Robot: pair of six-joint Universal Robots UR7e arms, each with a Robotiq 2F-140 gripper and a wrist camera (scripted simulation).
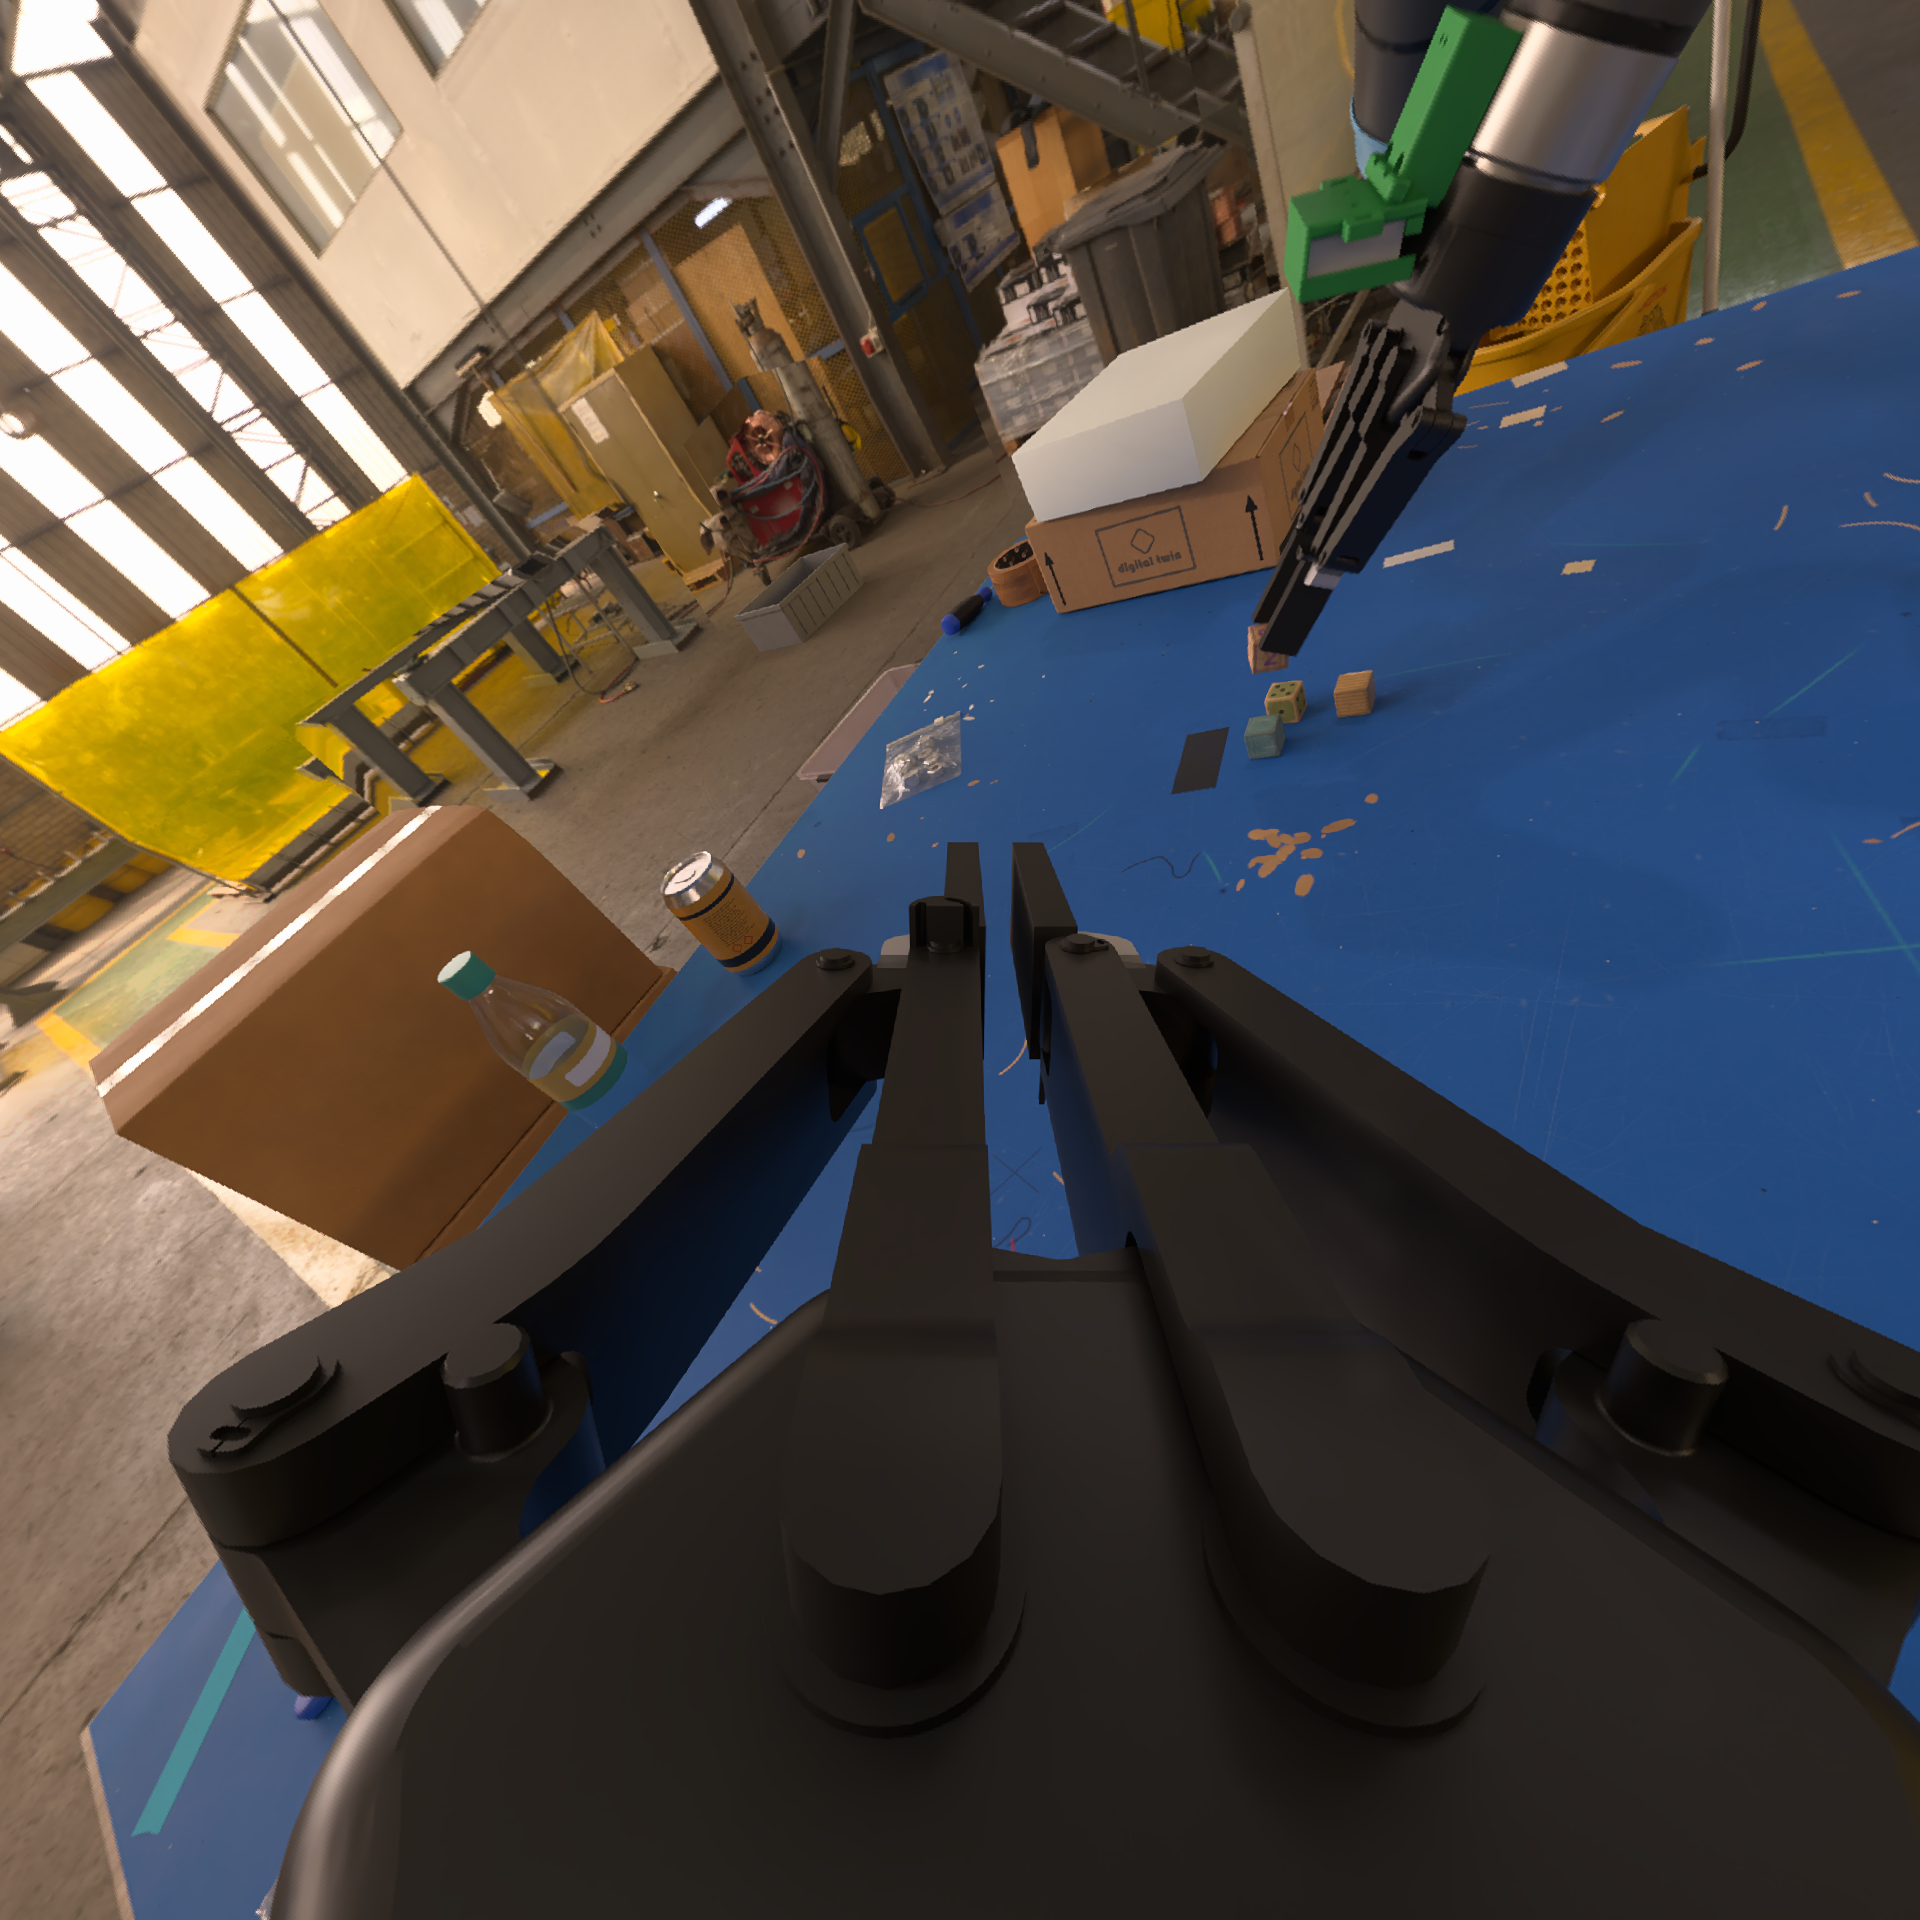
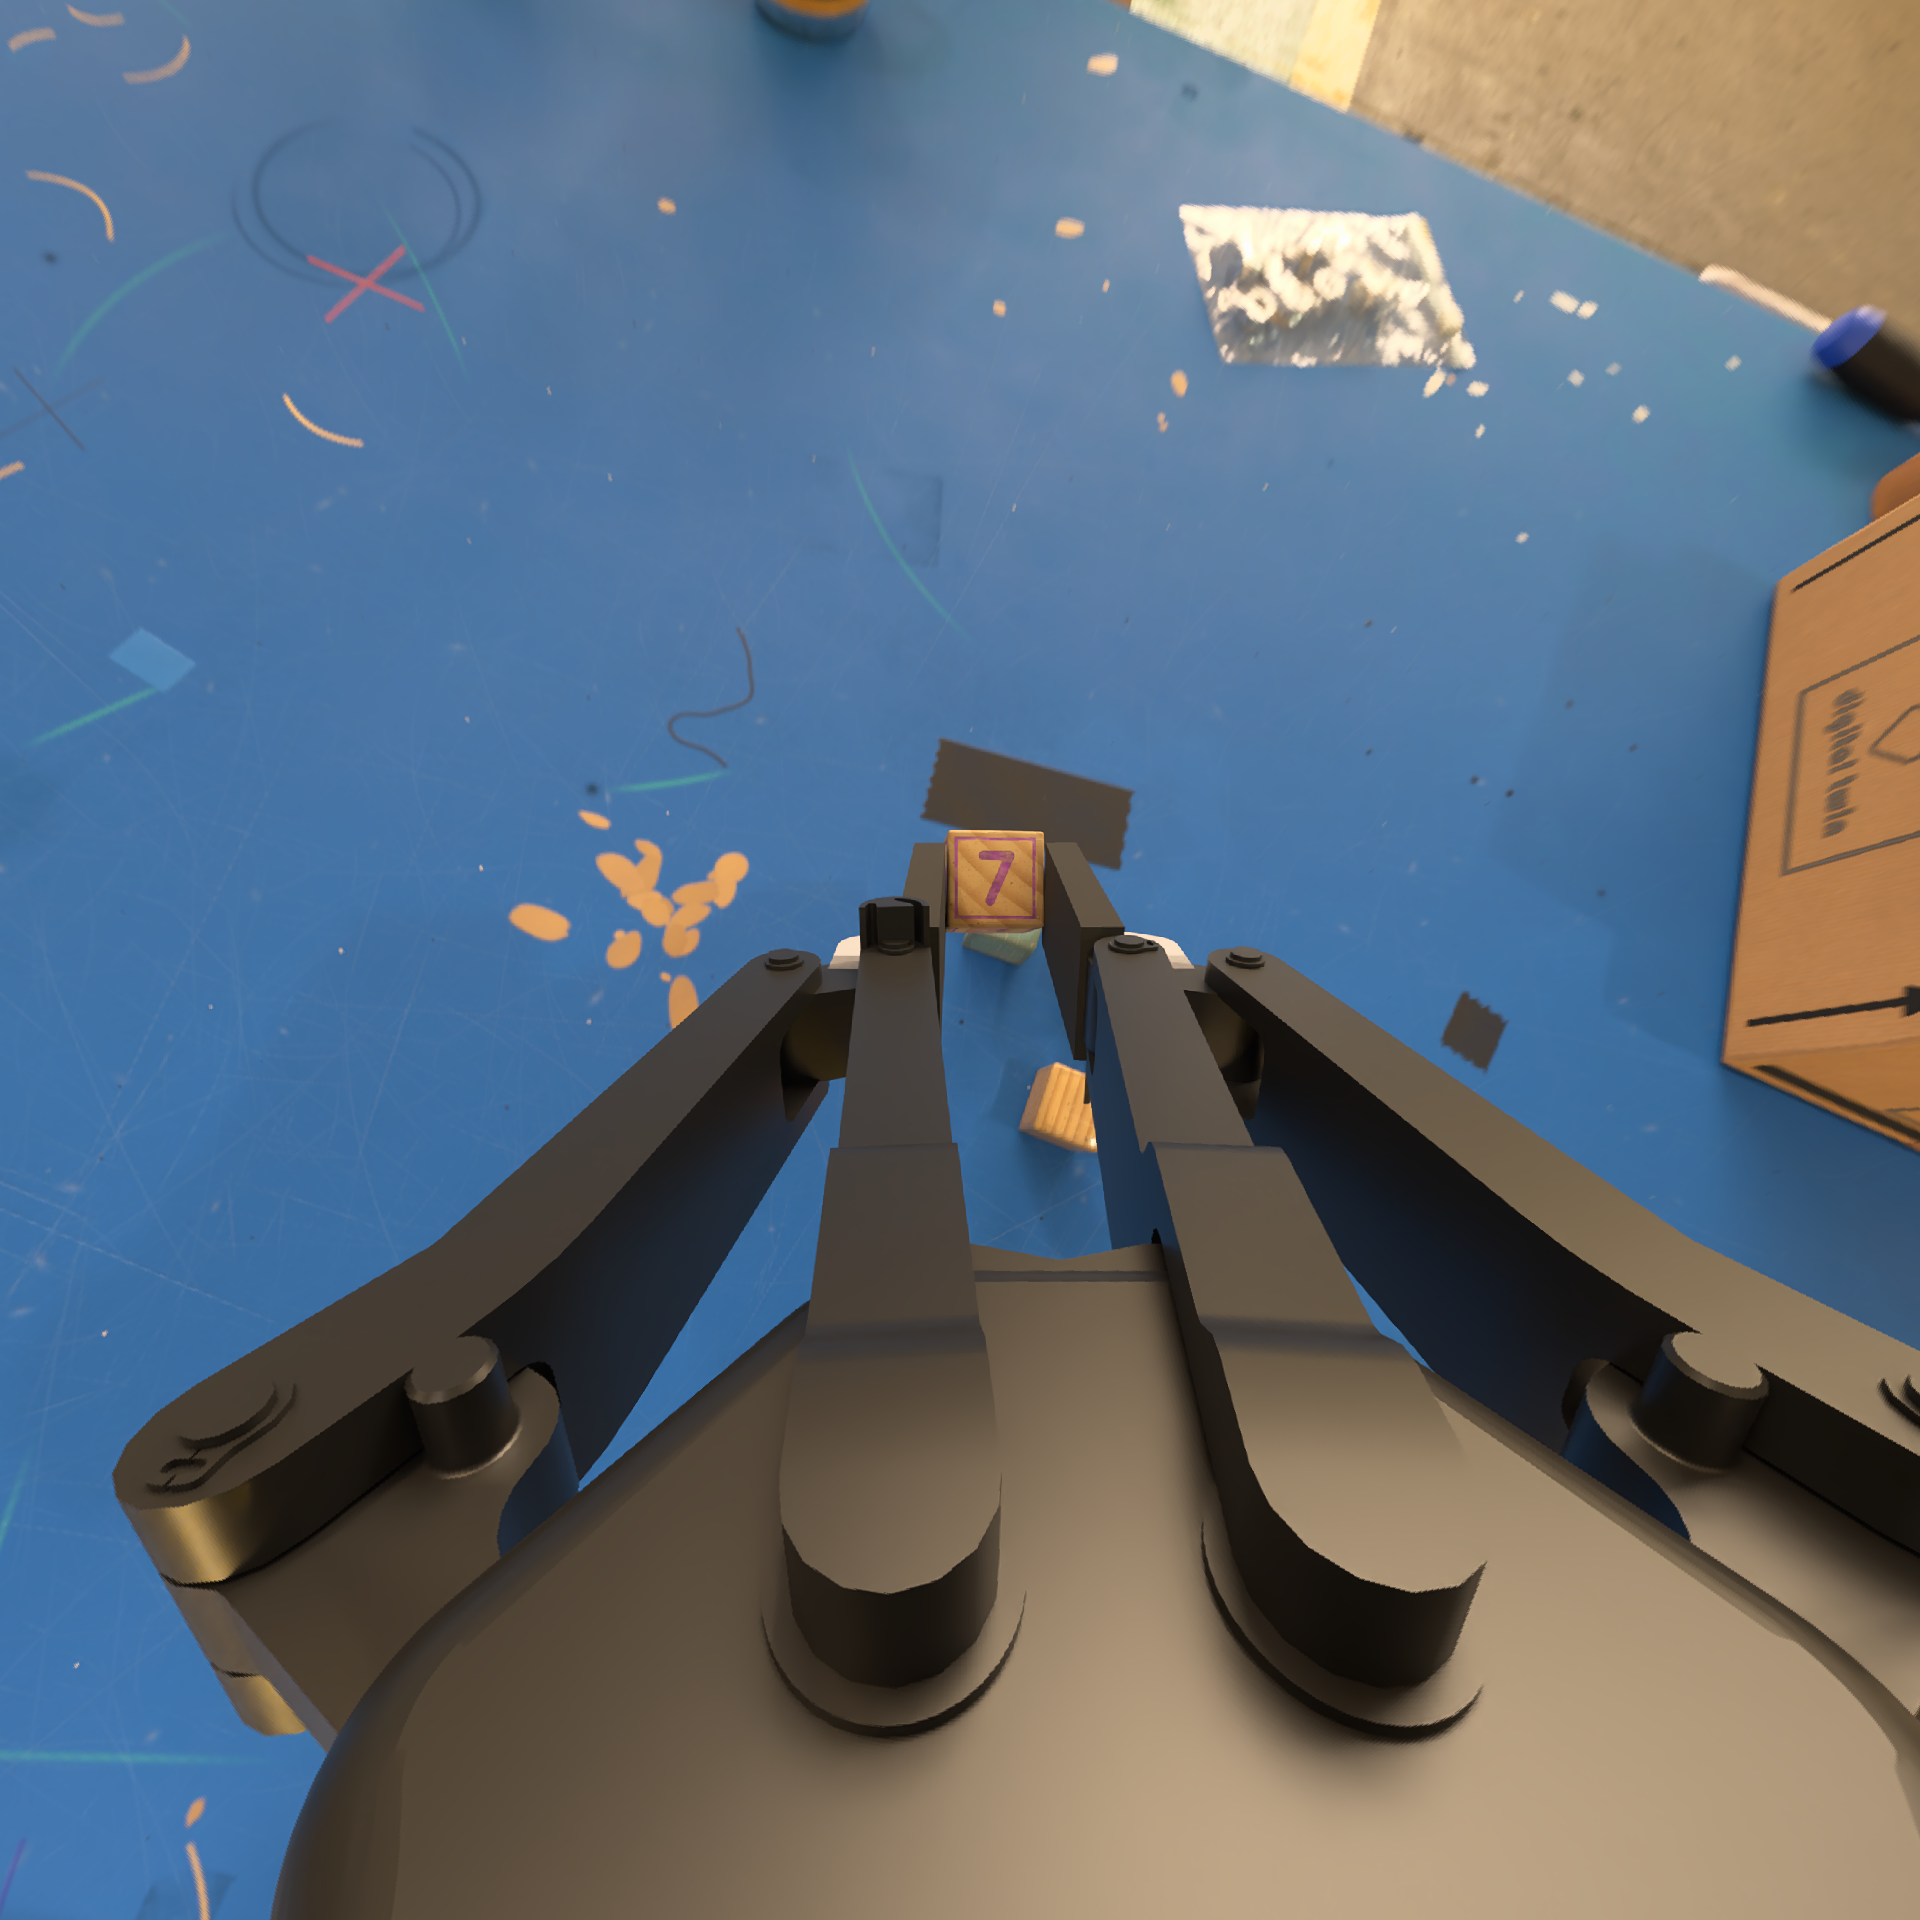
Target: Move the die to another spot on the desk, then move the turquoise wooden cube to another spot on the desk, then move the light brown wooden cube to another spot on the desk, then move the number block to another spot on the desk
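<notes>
My right gripper (image 2: 994,878) is shut on the number block (image 2: 994,880), a light wooden cube with a purple figure, and holds it above the blue desk (image 2: 416,935). Below it show the turquoise wooden cube (image 2: 1003,945) and the light brown wooden cube (image 2: 1058,1107). In the left wrist view the right gripper (image 1: 1283,636) holds the number block (image 1: 1265,652) just above the desk, beyond the die (image 1: 1286,699), the turquoise cube (image 1: 1263,736) and the light brown cube (image 1: 1354,693). My left gripper (image 1: 997,868) is shut and empty, far from the cubes.
A cardboard box (image 1: 1164,540) with a white slab (image 1: 1153,416) stands at the desk's far edge. A clear bag of small parts (image 1: 920,753), a can (image 1: 720,912), a bottle (image 1: 535,1029), a blue and black screwdriver and dark tape patches (image 1: 1200,758) lie near the edge.
</notes>
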